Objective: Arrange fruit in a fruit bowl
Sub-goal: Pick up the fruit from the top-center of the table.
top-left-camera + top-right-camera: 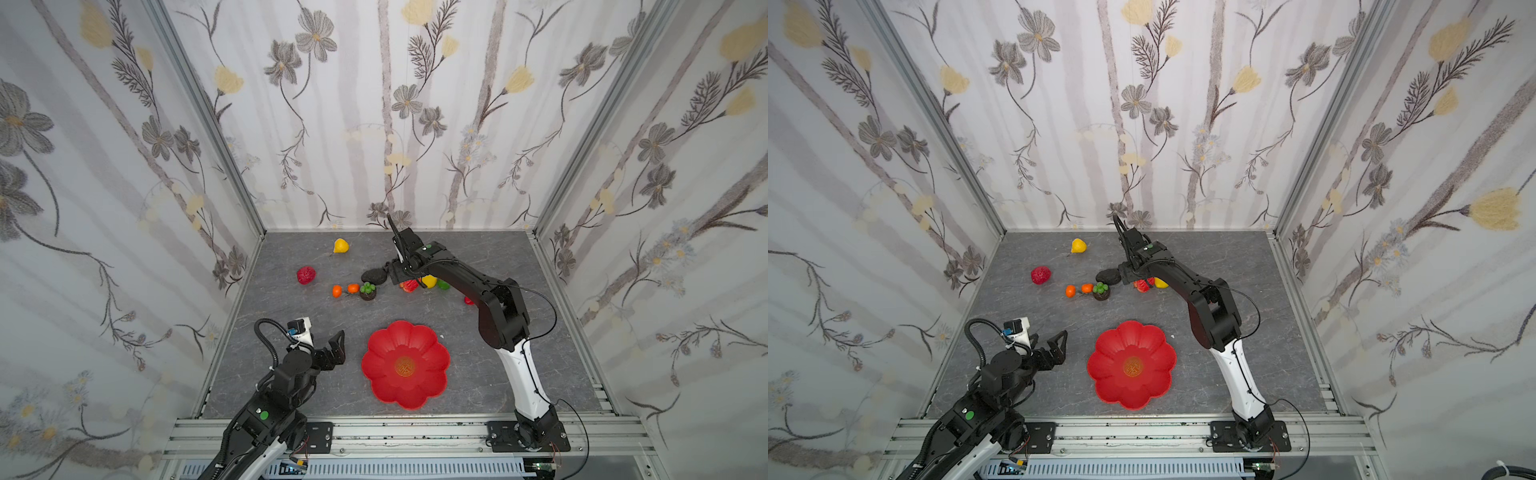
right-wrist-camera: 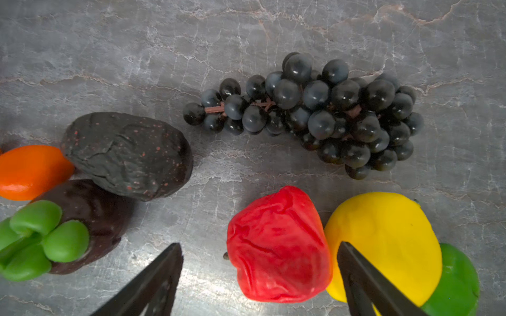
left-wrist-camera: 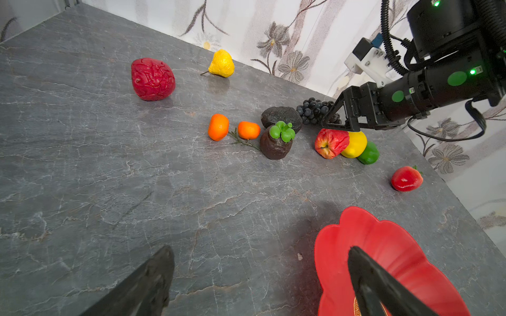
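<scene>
Black and wedge-shaped, the right end effector (image 2: 258, 245) hangs low over the grey marbled surface (image 2: 109, 54). Its jaws stand wide, one finger on either side of a crumpled, glossy red toy apple (image 2: 276, 246), and nothing is gripped yet. The apple's skin looks dented and soft, so I judge it light and squashy and likely to slide on its sheen. A hold across its plump middle seems best. A smooth yellow lemon (image 2: 383, 240) presses against the apple, and one finger overlaps it, so I cannot tell whether that finger will slip between the two. A round green fruit (image 2: 460, 279) behind the lemon is partly cut off. A bunch of dark grapes (image 2: 328, 115) lies just beyond. Well apart from all this, the shallow red petal-rimmed fruit bowl (image 1: 432, 353) sits empty. The left end effector (image 3: 260, 249) gapes wide beside it. In both top views the right arm hides only part of the apple.
</scene>
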Motion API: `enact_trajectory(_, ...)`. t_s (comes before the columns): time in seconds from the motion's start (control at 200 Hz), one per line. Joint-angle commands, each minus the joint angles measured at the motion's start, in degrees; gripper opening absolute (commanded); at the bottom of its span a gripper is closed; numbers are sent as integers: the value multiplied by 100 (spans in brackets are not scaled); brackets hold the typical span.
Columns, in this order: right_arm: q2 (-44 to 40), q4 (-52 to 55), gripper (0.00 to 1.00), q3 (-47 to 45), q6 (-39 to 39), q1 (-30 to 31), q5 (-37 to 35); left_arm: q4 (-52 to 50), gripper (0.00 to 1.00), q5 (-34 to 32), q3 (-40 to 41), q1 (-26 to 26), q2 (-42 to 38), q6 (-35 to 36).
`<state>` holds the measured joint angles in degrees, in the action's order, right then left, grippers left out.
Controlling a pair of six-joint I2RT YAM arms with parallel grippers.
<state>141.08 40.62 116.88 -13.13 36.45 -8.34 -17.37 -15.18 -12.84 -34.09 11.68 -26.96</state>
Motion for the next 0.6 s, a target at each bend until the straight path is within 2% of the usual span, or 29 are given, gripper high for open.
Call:
enact_trajectory(0.0, 96, 17, 87, 104, 67, -13, -99, 137, 100, -45, 12, 8, 18, 33)
enact_trajectory(0.595, 315, 271, 76, 241, 21, -32, 2, 200, 100, -67, 25, 12, 91, 47)
